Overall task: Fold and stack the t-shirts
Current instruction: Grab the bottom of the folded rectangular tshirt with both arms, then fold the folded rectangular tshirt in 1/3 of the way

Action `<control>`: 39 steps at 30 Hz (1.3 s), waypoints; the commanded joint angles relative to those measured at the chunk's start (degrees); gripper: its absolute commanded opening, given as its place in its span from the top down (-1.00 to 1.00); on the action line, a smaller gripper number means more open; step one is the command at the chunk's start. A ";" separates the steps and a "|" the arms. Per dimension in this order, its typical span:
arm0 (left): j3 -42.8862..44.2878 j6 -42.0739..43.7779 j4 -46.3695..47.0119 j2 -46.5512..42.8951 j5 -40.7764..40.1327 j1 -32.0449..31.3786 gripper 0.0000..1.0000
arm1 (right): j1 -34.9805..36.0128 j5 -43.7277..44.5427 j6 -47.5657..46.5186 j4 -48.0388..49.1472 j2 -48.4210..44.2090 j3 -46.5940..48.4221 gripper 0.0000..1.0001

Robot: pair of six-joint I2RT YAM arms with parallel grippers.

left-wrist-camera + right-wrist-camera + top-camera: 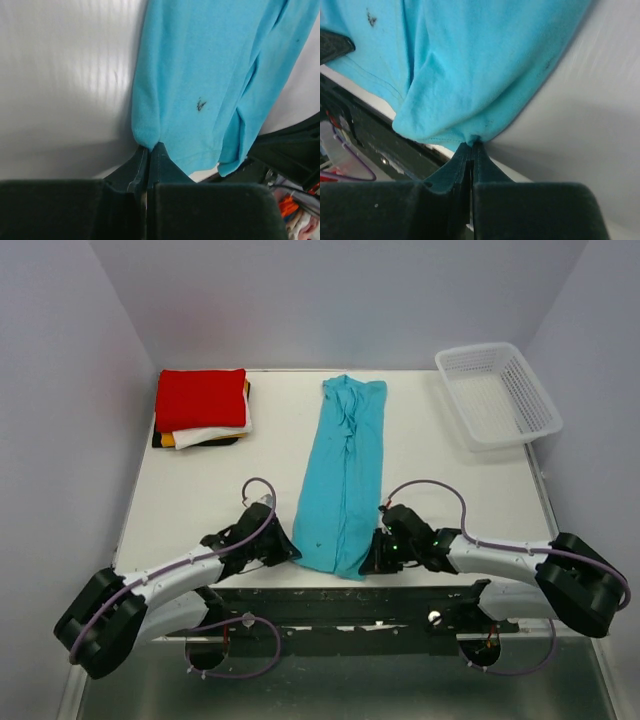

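A turquoise-blue t-shirt (343, 475), folded into a long strip, lies down the middle of the table. My left gripper (290, 550) is shut on its near left corner (145, 137). My right gripper (368, 558) is shut on its near right corner (470, 132). In both wrist views the jaws pinch the hem at their tips. At the far left rests a stack of folded t-shirts, red (200, 398) on top, with white (215, 434), yellow-orange and black edges showing below.
A white mesh basket (497, 395) stands at the far right corner of the table (200, 500). The dark mount rail (350, 605) runs along the near edge under both arms.
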 commanded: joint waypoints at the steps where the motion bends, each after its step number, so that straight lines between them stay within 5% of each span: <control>1: -2.98 -6.77 -10.51 -9.42 -5.57 -10.95 1.00 | 4.52 -1.33 3.43 -8.01 -6.19 -3.29 0.92; 6: -1.70 -7.69 -16.89 -20.36 -7.82 -15.62 1.00 | 6.67 2.13 3.16 -15.86 -14.03 -1.21 0.99; 11: 0.83 -4.85 -11.88 -22.40 -8.44 -15.96 1.00 | 6.66 10.37 1.95 -21.11 -15.87 4.18 0.99; 16: 9.41 -1.01 -13.06 -14.27 -13.46 -14.41 1.00 | 6.63 26.46 2.43 -22.62 -13.79 10.07 0.99; 21: 16.90 3.98 -9.50 -4.78 -5.79 -5.95 1.00 | 5.70 36.73 0.60 -19.80 -9.01 16.82 0.99; 39: 52.06 14.41 -16.63 31.34 3.23 8.79 1.00 | -15.94 28.70 -17.94 -1.22 9.58 30.33 0.99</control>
